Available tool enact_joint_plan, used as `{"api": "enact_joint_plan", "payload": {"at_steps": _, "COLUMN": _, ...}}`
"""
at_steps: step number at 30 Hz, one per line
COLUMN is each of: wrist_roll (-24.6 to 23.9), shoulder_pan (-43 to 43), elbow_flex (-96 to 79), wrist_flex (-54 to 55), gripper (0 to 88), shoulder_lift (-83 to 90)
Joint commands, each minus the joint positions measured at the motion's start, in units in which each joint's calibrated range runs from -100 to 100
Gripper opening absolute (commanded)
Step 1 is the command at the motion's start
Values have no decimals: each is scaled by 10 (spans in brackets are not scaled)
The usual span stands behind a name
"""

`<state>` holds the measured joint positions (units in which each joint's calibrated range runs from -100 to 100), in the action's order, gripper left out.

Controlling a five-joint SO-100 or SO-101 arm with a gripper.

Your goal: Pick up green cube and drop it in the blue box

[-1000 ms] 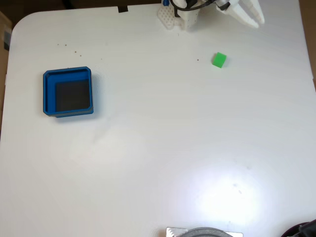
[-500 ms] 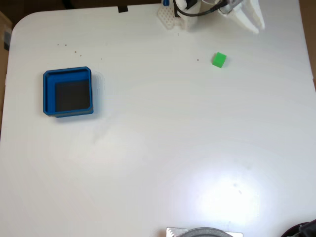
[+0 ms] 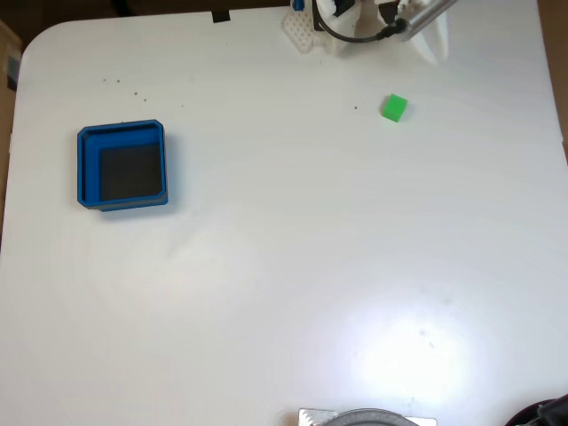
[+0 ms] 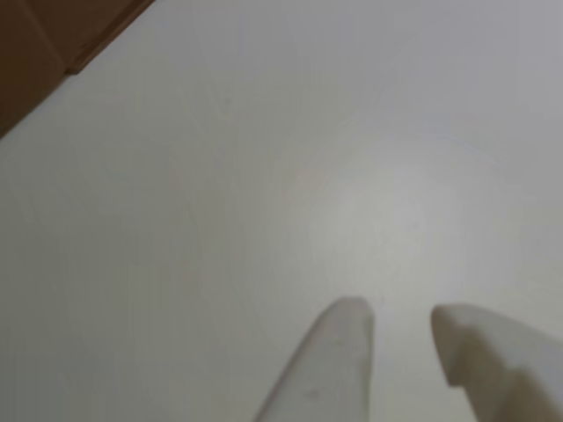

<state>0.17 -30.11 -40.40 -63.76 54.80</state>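
Near the surface's far edge, toward its right corner in the fixed view: green cube point(image 3: 394, 107) sits alone | blue box point(image 3: 122, 166) by the left edge, well apart | tool point(image 4: 400, 318) slightly parted, empty | cube looks light, rigid; grip opposite flat faces | arm cut off at the frame top.

light: bright, even | glare: big white patch on table point(image 3: 417, 355) near right, fixed view | shadows: faint | focus: other view soft, fingertips point(image 4: 347, 321) blurred
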Motion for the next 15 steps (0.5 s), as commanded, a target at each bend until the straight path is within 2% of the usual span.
{"api": "enact_joint_plan", "payload": {"at_steps": 1, "wrist_roll": 0, "shoulder_pan": 3, "elbow_flex": 61, "wrist_flex": -35, "gripper": 20, "shoulder_lift": -14}}
{"api": "enact_joint_plan", "payload": {"at_steps": 15, "wrist_roll": 2, "shoulder_pan": 47, "elbow_flex": 126, "wrist_flex": -76, "gripper": 20, "shoulder_lift": -63}}
